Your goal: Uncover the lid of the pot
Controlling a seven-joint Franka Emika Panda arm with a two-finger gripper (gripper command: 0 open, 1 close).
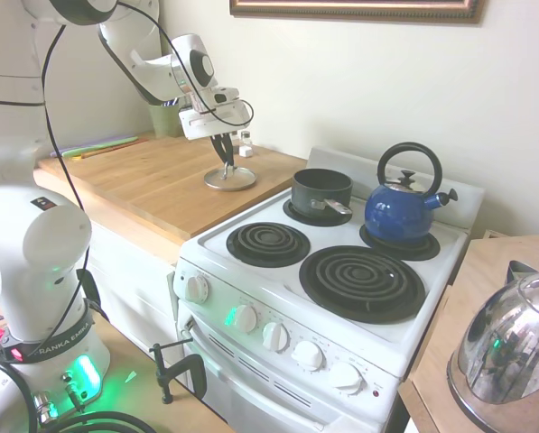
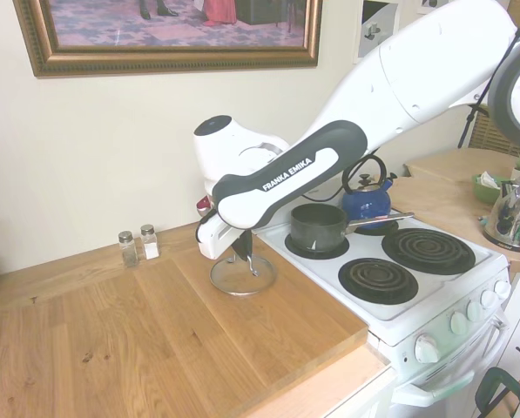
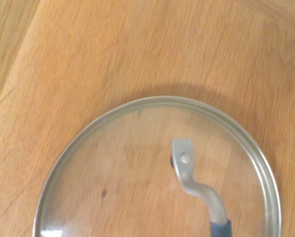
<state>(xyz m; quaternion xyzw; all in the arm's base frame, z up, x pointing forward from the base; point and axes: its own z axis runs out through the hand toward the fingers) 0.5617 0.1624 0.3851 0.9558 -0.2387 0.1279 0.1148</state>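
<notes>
One glass lid (image 1: 230, 178) (fragile, slippery) lies on the tabletop (image 1: 152, 185) beside the stove (image 1: 341, 271); claw (image 1: 225, 161) grasping its loop handle.

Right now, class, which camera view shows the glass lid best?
The wrist view: the lid fills its lower part, rim and handle clear. Both exterior views show it small on the wooden counter, under the gripper.

White glossy Franka arm (image 2: 399, 78) with rounded casings, black joint bands, and a dark grey strip printed "FRANKA EMIKA" in white. Black cables loop along it. Small dark two-finger gripper (image 1: 224, 155) under a white wrist block; base glows green.
</notes>
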